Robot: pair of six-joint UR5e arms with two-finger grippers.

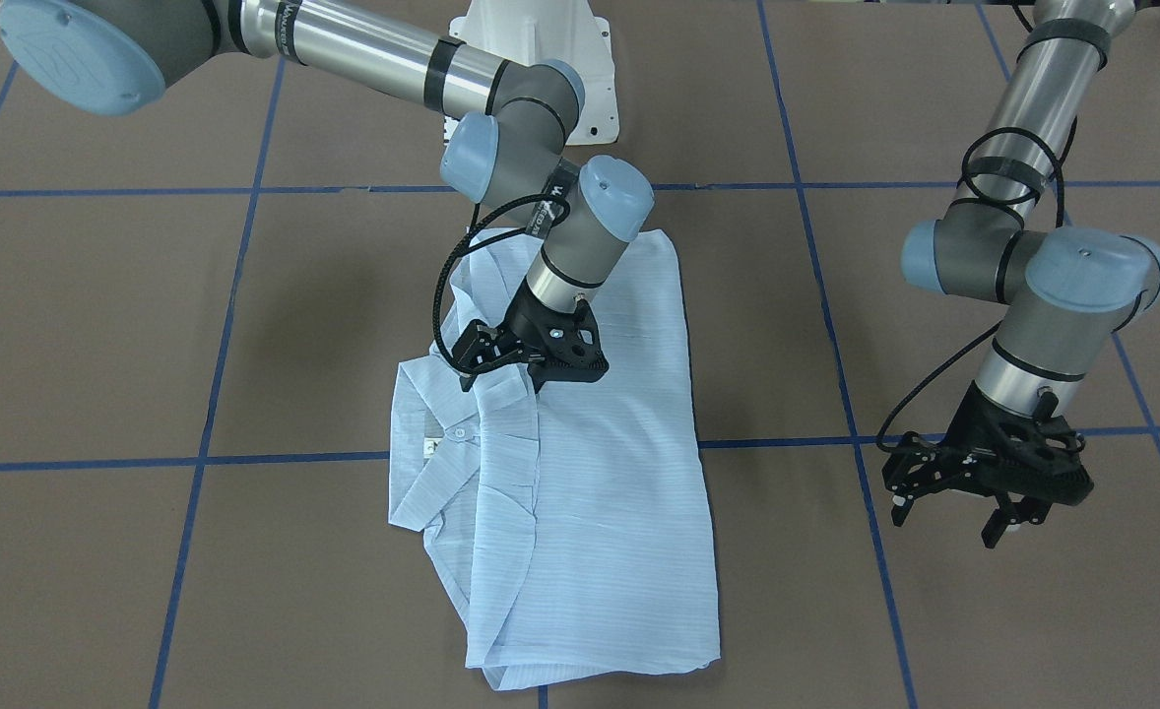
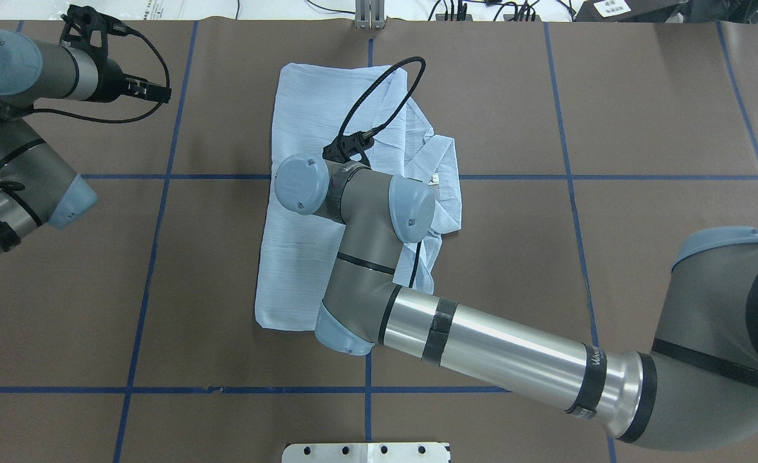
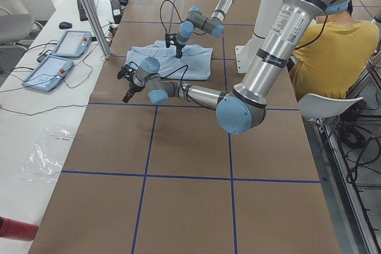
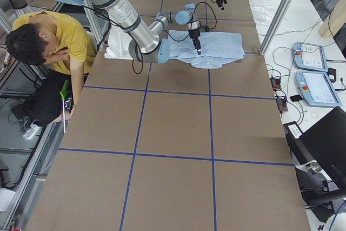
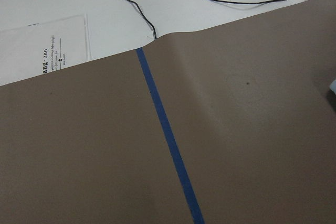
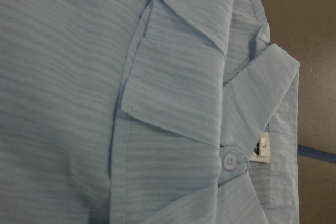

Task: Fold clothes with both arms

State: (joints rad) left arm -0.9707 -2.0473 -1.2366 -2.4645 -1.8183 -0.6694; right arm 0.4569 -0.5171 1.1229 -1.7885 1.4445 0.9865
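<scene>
The light blue striped shirt [image 1: 590,473] lies folded into a long rectangle on the brown table, collar and small buttons facing up on one side. My right gripper [image 1: 501,384] hangs open just over the shirt beside the collar, holding nothing. The right wrist view is filled with the shirt [image 6: 68,77], its collar button [image 6: 229,161] and size label [image 6: 262,148]. My left gripper [image 1: 944,527] stands open over bare table, well off to the side of the shirt. The left wrist view shows brown table, a blue tape line [image 5: 168,135] and some of the white bench.
Blue tape lines divide the table into squares. The white pedestal base [image 1: 541,49] stands at the robot's side. A person in a yellow top [image 3: 333,46] sits beside the robot. Pendant tablets [image 3: 65,43] and cables lie on the white bench past the table's far edge.
</scene>
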